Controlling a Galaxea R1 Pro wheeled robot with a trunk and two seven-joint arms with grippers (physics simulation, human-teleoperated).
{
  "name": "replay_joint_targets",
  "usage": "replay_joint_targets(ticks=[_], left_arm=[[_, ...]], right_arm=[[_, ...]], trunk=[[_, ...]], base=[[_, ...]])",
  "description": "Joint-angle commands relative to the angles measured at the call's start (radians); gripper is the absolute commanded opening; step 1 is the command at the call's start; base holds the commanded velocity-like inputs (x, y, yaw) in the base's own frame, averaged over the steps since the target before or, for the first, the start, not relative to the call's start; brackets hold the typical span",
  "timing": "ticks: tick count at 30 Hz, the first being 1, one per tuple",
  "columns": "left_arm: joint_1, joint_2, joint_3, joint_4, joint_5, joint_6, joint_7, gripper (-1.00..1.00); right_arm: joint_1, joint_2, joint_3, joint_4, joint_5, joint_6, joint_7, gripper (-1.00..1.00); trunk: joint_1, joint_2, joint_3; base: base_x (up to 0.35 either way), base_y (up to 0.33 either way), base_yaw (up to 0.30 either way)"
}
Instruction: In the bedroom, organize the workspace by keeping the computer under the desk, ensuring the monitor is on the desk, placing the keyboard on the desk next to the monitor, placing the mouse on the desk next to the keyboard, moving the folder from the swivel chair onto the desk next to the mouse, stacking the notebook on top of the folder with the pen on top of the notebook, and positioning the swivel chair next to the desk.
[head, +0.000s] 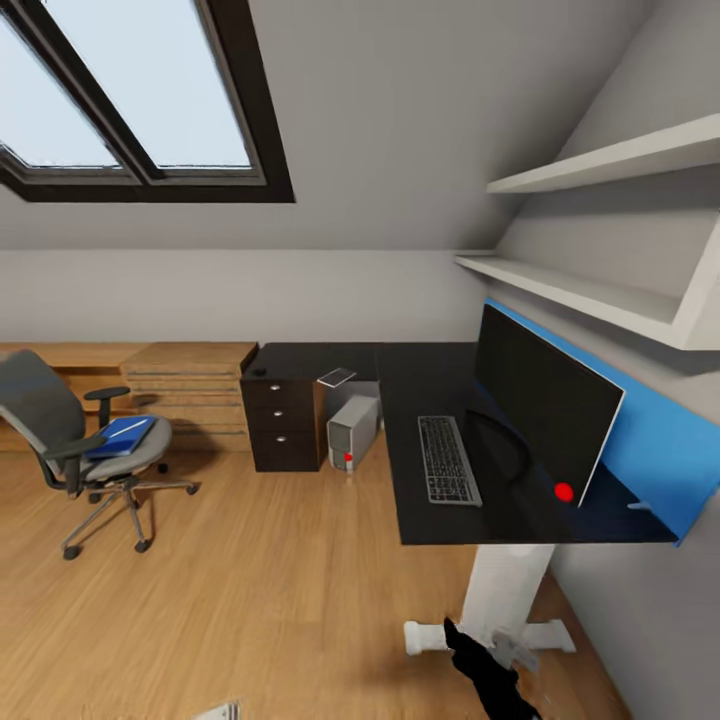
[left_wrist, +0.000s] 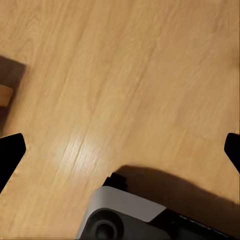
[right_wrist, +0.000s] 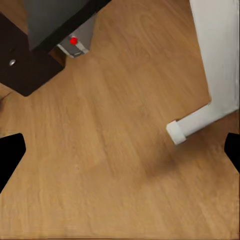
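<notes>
The black-topped desk (head: 420, 370) carries the wide black monitor (head: 545, 400) with the keyboard (head: 447, 460) in front of it. A pale flat notebook (head: 337, 377) lies near the desk's corner, and a small dark mouse (head: 259, 372) sits above the drawers (head: 283, 420). The computer (head: 352, 432) stands on the floor under the desk, its red light also visible on the computer (right_wrist: 75, 42) in the right wrist view. At the left, the grey swivel chair (head: 60, 430) holds the blue folder (head: 120, 437). My left gripper (left_wrist: 120, 155) and right gripper (right_wrist: 120, 155) hang open over bare floor.
A light wooden drawer unit (head: 190, 385) runs along the back wall behind the chair. The desk's white leg (head: 505, 590) and foot (right_wrist: 200, 122) stand close to my right arm (head: 485, 670). My own grey base (left_wrist: 125, 220) lies below the left gripper. Shelves (head: 600, 290) overhang the desk.
</notes>
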Motion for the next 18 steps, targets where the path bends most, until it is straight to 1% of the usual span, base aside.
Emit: replay_joint_targets(ticks=[1,2,4,5,7,8,9,12,16,18], left_arm=[[-0.001,0.002,-0.008,0.008,0.002,-0.001,0.007,1.0],[-0.001,0.003,-0.011,0.024,-0.002,-0.006,0.004,1.0],[-0.001,0.003,-0.012,0.037,-0.005,-0.011,-0.002,1.0],[-0.001,0.003,-0.014,0.048,-0.007,-0.019,-0.011,1.0],[-0.001,0.002,-0.017,0.072,-0.008,-0.053,-0.037,1.0],[-0.001,0.001,-0.02,0.104,-0.009,-0.096,-0.069,1.0],[-0.001,0.001,-0.022,0.118,-0.009,-0.112,-0.082,1.0],[-0.001,0.0,-0.04,0.205,-0.01,-0.186,-0.148,1.0],[-0.001,0.001,-0.046,0.239,-0.011,-0.209,-0.168,1.0],[-0.001,0.002,-0.048,0.249,-0.011,-0.215,-0.173,1.0]], right_arm=[[-0.001,0.006,0.004,0.028,0.019,-0.038,0.003,1.0],[-0.001,0.015,0.005,0.08,0.068,-0.099,0.003,1.0],[-0.001,0.021,0.006,0.13,0.103,-0.156,0.003,1.0],[-0.001,0.025,0.006,0.178,0.127,-0.206,0.003,1.0],[-0.001,0.029,0.004,0.255,0.148,-0.267,0.002,1.0],[-0.001,0.028,-0.002,0.3,0.151,-0.287,-0.001,1.0],[-0.001,0.029,-0.003,0.313,0.152,-0.292,-0.002,1.0],[-0.001,0.032,-0.001,0.363,0.157,-0.306,-0.001,1.0],[-0.001,0.034,0.005,0.376,0.175,-0.316,0.003,1.0],[-0.001,0.037,0.005,0.381,0.201,-0.319,0.005,1.0]], trunk=[[0.0,-0.002,-0.002],[0.0,-0.002,-0.002],[0.0,-0.002,-0.002],[0.0,-0.002,-0.002],[0.0,-0.002,-0.002],[0.0,-0.002,-0.002],[0.0,-0.002,-0.002],[0.0,-0.002,-0.002],[0.0,-0.002,-0.002],[0.0,-0.002,-0.002]], base=[[-0.19,0.269,0.0],[-0.179,0.277,0.0],[-0.164,0.287,0.0],[-0.146,0.299,0.0],[-0.122,0.307,0.0],[-0.061,0.316,0.0],[-0.049,0.318,0.0],[-0.021,0.323,0.0],[0.026,0.325,0.0],[0.117,0.317,0.0]])
